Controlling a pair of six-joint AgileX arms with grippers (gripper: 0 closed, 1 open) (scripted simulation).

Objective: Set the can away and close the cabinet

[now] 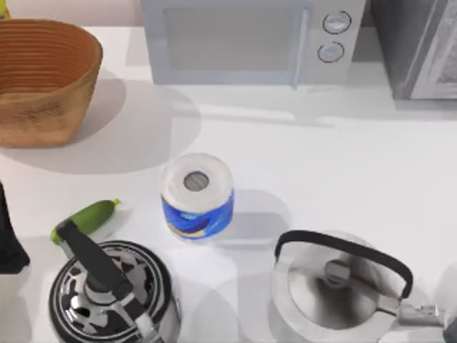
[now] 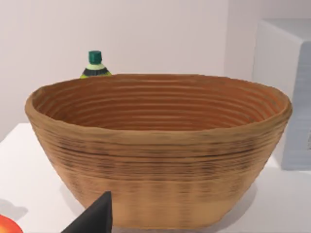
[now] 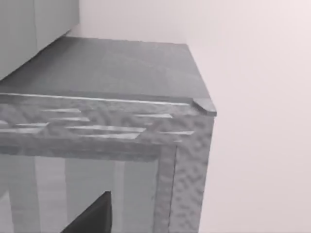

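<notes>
The can is out of view. The grey cabinet point(image 1: 418, 50) stands at the table's back right corner. Its top and textured front frame point(image 3: 121, 121) appear close up in the right wrist view; I cannot tell how its door stands. My left arm point(image 1: 8, 239) is a dark shape at the table's left edge. A dark part of the left gripper point(image 2: 95, 218) points at the wicker basket point(image 2: 160, 160). My right arm point(image 1: 450, 330) sits at the front right corner, and a dark part of the right gripper point(image 3: 92, 216) is in front of the cabinet.
A wicker basket point(image 1: 43, 78) is at the back left, with a green-capped bottle point(image 2: 95, 65) behind it. A microwave point(image 1: 250, 39) stands at the back. A white-and-blue paper roll point(image 1: 198, 194) is mid-table, beside a green cucumber point(image 1: 86, 218). A patterned kettle point(image 1: 107, 293) and a steel kettle point(image 1: 335, 286) stand at the front. A red-orange thing point(image 2: 6, 226) is beside the left gripper.
</notes>
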